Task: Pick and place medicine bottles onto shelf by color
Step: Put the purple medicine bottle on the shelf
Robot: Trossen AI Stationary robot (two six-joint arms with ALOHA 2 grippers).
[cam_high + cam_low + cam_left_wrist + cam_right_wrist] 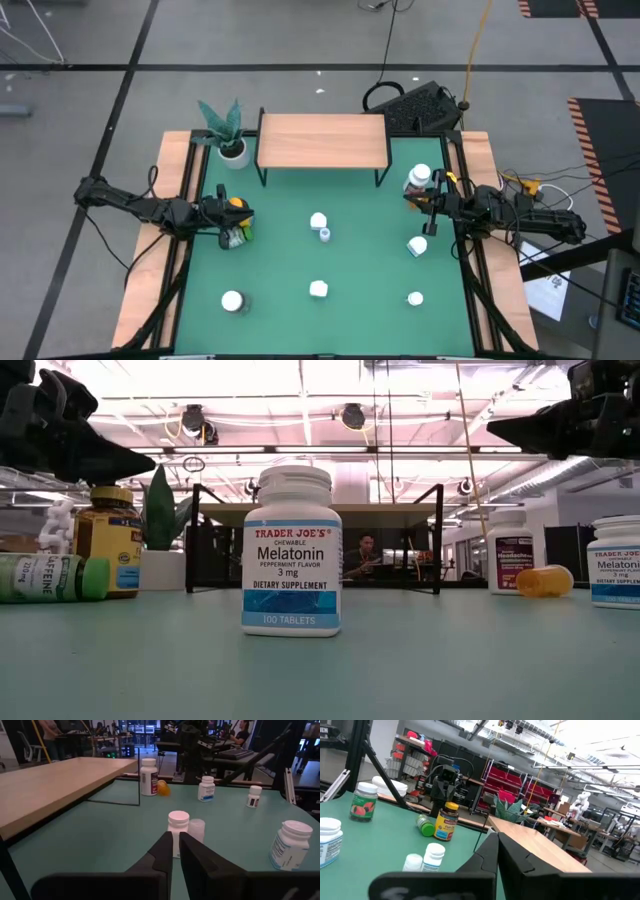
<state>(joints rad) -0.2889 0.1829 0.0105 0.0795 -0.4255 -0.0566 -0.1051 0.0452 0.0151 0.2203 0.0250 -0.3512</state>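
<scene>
A: Where are the grippers?

B: In the high view, the left gripper sits at nine o'clock, fingers pressed together, empty, beside the amber bottle and the lying green bottle. The right gripper is at three o'clock, fingers likewise together and empty.

A: And the shelf?

B: The shelf stands bare at twelve o'clock (potted plant beside it). White bottles dot the green table; a Melatonin bottle stands upright mid-table.
</scene>
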